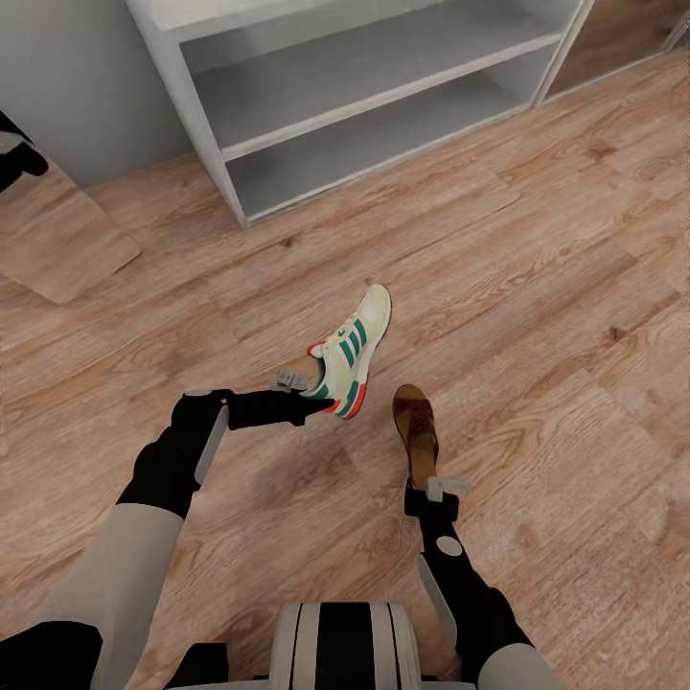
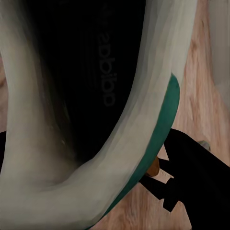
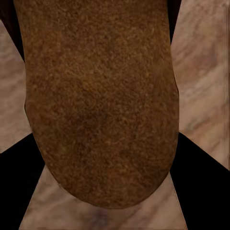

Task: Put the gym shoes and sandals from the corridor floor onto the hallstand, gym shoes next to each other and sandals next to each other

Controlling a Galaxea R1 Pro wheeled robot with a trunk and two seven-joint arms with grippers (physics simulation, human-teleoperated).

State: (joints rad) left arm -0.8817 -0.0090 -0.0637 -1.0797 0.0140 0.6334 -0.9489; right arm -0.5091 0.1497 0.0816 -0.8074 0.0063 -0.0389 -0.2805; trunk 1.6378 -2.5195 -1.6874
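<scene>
One gym shoe (image 1: 353, 351), off-white with green stripes and red heel, hangs tilted above the corridor floor (image 1: 556, 287). My left gripper (image 1: 305, 387) is shut on its heel end. The left wrist view looks into the gym shoe (image 2: 86, 96), showing its dark insole and pale rim. One brown sandal (image 1: 416, 427) points away from me, and my right gripper (image 1: 428, 482) is shut on its near end. In the right wrist view the sandal's mottled footbed (image 3: 100, 105) lies between dark fingers (image 3: 203, 191). The hallstand (image 1: 383, 91) stands ahead, both shelf slots bare.
A grey wall (image 1: 77, 86) runs left of the rack. A slanted panel showing wood grain (image 1: 57, 240) sits at its foot. My base (image 1: 340, 647) shows at the near edge. Open plank floor spreads between me and the rack.
</scene>
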